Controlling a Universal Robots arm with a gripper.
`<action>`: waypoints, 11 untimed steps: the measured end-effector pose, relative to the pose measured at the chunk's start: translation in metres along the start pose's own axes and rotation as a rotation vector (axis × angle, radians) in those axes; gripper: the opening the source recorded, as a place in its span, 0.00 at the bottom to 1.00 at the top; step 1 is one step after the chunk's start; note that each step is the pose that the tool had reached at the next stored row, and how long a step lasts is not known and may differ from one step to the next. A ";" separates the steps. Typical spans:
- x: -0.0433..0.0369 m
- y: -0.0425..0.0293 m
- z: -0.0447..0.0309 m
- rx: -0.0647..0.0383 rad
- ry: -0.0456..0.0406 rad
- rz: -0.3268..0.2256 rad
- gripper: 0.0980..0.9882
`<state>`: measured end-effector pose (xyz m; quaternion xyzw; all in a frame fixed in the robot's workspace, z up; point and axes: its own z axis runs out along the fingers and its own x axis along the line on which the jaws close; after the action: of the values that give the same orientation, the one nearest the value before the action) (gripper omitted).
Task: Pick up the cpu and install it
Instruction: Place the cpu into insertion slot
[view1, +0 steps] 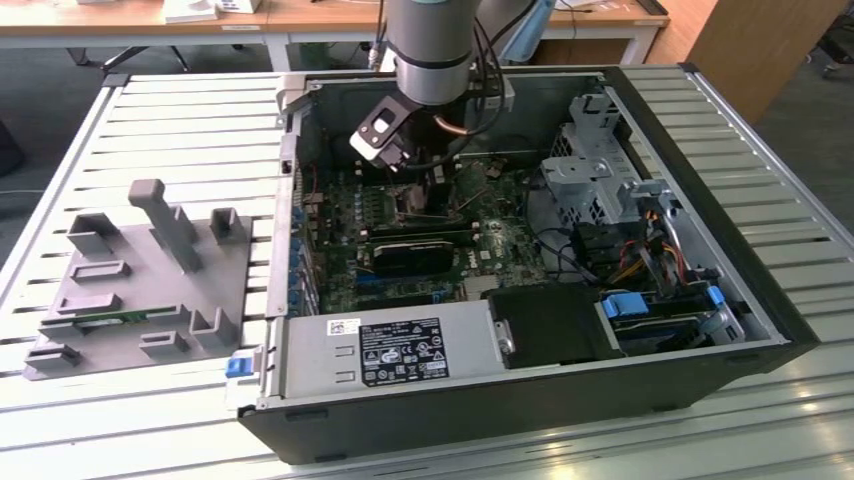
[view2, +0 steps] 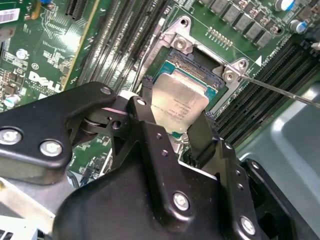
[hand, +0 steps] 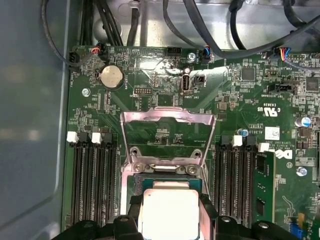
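The cpu (view2: 179, 100) was pinched by the gripper (view2: 174, 119) just above the open socket (view2: 199, 66). Seating was judged in hand, with square, level alignment required.

My gripper (view2: 175, 122), clamped on the silver-topped square cpu (view2: 179, 102), has tight quarters. The raised silver metal retention frame (hand: 167, 131) stands just beside me, black memory slot rows (hand: 92, 180) flank both sides, and a thin steel lever (view2: 280, 90) runs close. There's free room straight above.

Bright even light; glare on cpu (hand: 170, 212), table slats (view1: 160, 130); case interior (view1: 547, 110) shadowed.
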<state>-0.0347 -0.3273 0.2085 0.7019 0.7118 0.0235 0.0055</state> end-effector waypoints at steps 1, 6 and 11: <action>0.0003 -0.0005 0.0003 0.000 0.0001 0.001 0.49; 0.0032 -0.0023 0.0051 0.000 -0.0001 0.001 0.49; 0.0047 -0.0024 0.0091 0.000 0.0000 0.001 0.49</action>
<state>-0.0368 -0.3224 0.1994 0.7023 0.7115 0.0235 0.0055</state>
